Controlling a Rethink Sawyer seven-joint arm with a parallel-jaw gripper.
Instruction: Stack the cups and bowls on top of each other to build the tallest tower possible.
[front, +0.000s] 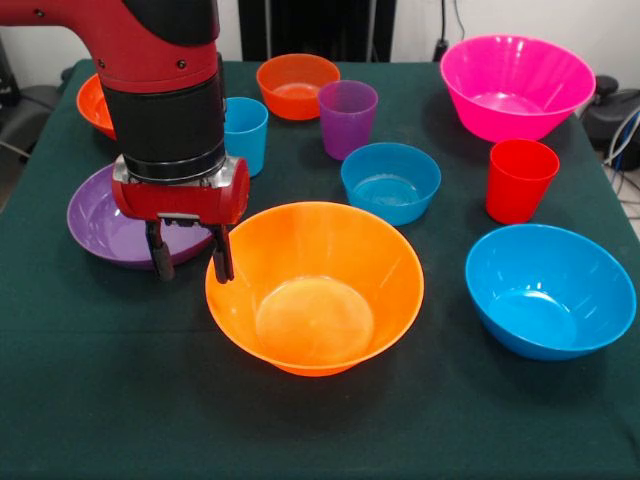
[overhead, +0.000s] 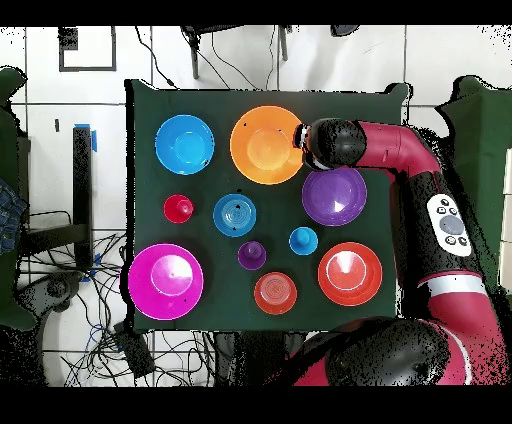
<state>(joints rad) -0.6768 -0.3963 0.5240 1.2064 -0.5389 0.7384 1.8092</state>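
I see a dark green cloth-covered table (front: 90, 400) standing on a white tiled floor (overhead: 60, 100), with loose black cables (overhead: 100, 320) trailing around its edges. Nothing is stacked: every container sits apart and empty. The large glossy orange plastic bowl (front: 315, 290) is at the front middle, the large blue bowl (front: 550, 290) beside it, the large pink bowl (front: 515, 85) at the back. The small blue bowl (front: 390, 182) sits between the translucent purple tumbler (front: 347, 118) and the red tumbler (front: 520, 180). The light blue tumbler (front: 246, 133) and small orange bowl (front: 297, 85) lie behind. My red and black gripper (front: 190, 262) hangs with fingers spread, empty, between the shallow purple bowl (front: 100, 225) and the orange bowl's rim
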